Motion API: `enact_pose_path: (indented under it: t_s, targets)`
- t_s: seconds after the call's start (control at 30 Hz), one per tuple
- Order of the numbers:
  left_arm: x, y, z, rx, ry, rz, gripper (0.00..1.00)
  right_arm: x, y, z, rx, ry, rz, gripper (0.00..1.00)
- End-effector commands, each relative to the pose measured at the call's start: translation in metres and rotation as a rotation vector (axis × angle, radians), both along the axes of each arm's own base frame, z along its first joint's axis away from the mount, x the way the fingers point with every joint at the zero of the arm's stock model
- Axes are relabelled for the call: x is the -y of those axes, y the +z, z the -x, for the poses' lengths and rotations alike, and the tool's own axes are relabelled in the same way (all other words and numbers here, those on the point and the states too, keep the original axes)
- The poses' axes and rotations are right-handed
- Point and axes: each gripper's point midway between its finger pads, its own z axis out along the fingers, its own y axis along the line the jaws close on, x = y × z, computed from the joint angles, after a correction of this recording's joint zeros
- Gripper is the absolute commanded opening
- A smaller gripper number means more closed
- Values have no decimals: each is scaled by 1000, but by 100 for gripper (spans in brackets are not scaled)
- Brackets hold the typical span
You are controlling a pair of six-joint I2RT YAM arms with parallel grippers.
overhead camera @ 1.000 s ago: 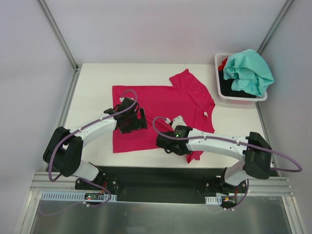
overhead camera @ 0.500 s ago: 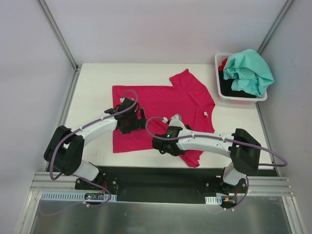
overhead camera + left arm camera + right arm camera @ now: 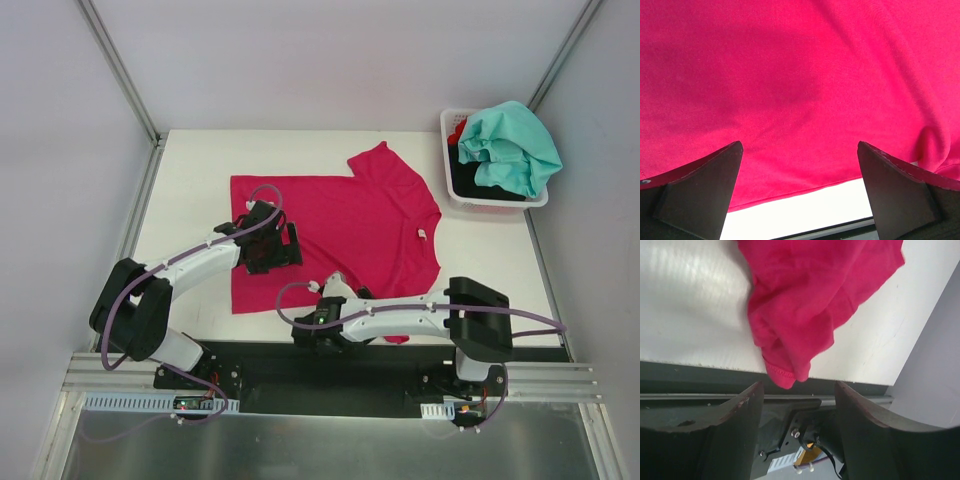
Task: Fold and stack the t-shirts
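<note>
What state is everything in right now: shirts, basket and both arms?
Magenta t-shirt, spread flat on the table, near right corner bunched at the edge.
Basket, upright, full.
Teal t-shirt, crumpled on top of the basket.
Black shirt, bunched inside the basket.
Left gripper, jaws wide open over the magenta t-shirt.
Right gripper, jaws open, empty.
</note>
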Motion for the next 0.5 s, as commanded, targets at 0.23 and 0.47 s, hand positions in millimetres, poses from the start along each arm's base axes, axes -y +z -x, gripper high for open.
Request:
enact_pose_path:
  t_s: [0.23,0.47]
  targets:
    - [3,10,3,33,-31,11,99,51,-24,26,-34,-138,-15,57]
    - [18,2,18,-35,-51,95,99,1,-11,-7,-81,-151,-409,59]
